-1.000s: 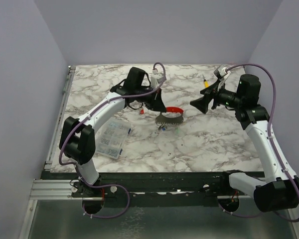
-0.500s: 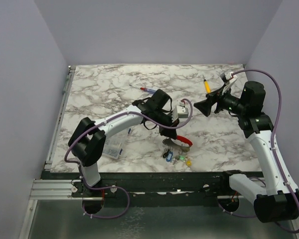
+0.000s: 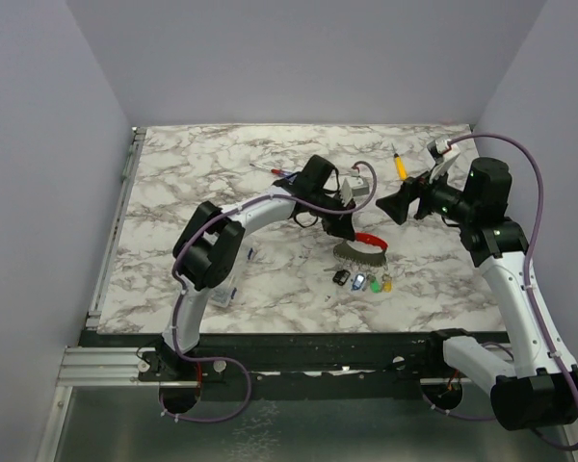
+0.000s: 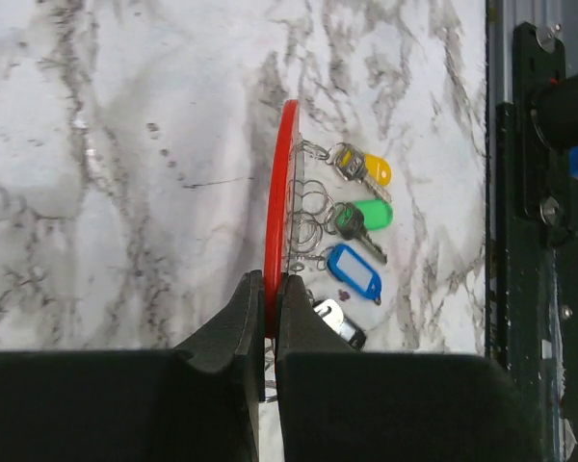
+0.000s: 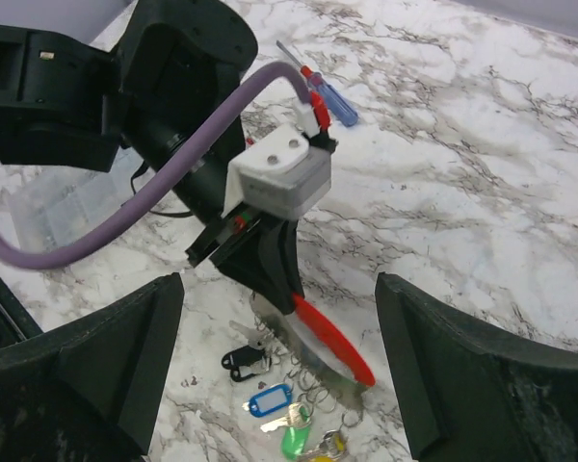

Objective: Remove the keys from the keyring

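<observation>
Nearest the arm bases, the small keys with coloured plastic heads (image 3: 362,281) lay in a short row on the white marble-patterned tabletop (image 3: 193,192). In the left wrist view they read as a yellow-headed one (image 4: 376,171), a green one (image 4: 371,214), a blue tag-shaped one (image 4: 352,269) and a dark one with a silver end (image 4: 335,320). Thin wire rings (image 4: 308,207) ran between them and the loop above.

Just behind the keys, the red curved plastic keyring (image 3: 369,240) stood on edge, tilted, with its grey strip toward the keys. The left gripper (image 4: 270,289) was closed on the red rim, its two black fingers (image 4: 241,313) pinching the thin edge from both sides. The right wrist view showed the same grip from the other side, the loop (image 5: 332,342) jutting out below that gripper.

Off to the left side, a clear plastic compartment box (image 5: 39,207) sat partly hidden behind the left arm.

Farther back and to the right, the right gripper (image 3: 395,204) hung above the table with its jaws spread wide and nothing in them, facing the keyring but well apart from it.

Beyond the left gripper lay the blue-and-red-handled screwdriver (image 3: 281,173), and behind the right gripper the yellow-handled tool (image 3: 400,166) lay toward the far edge.
</observation>
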### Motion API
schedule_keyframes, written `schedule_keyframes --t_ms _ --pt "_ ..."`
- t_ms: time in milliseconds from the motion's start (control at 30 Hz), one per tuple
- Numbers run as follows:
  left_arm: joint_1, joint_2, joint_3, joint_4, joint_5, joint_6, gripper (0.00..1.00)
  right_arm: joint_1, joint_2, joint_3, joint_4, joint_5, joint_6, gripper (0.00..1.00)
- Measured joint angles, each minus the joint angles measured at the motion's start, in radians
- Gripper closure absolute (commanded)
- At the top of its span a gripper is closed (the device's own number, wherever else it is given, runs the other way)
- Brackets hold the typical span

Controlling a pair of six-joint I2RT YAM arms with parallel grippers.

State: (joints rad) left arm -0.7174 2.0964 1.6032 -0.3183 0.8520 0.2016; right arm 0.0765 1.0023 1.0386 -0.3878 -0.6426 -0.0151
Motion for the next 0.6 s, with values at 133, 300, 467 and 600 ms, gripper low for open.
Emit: schedule_keyframes --t_ms 133,300,467,600 --pt "0.053 0.057 0.045 0.041 0.008 -0.054 1.0 0.0 0.002 0.0 -0.004 0.01 0.0 0.08" --pt "0.118 0.121 0.103 0.108 0.009 -0.142 1.0 0.0 0.012 0.0 -0.004 0.02 0.0 0.07" --pt "0.163 0.175 0.158 0.155 -0.001 -0.198 1.0 0.0 0.032 0.0 -0.003 0.024 0.0 0.03" --pt "0.179 0.207 0.204 0.173 -0.017 -0.222 0.92 0.0 0.048 0.0 -0.003 0.024 0.001 0.0"
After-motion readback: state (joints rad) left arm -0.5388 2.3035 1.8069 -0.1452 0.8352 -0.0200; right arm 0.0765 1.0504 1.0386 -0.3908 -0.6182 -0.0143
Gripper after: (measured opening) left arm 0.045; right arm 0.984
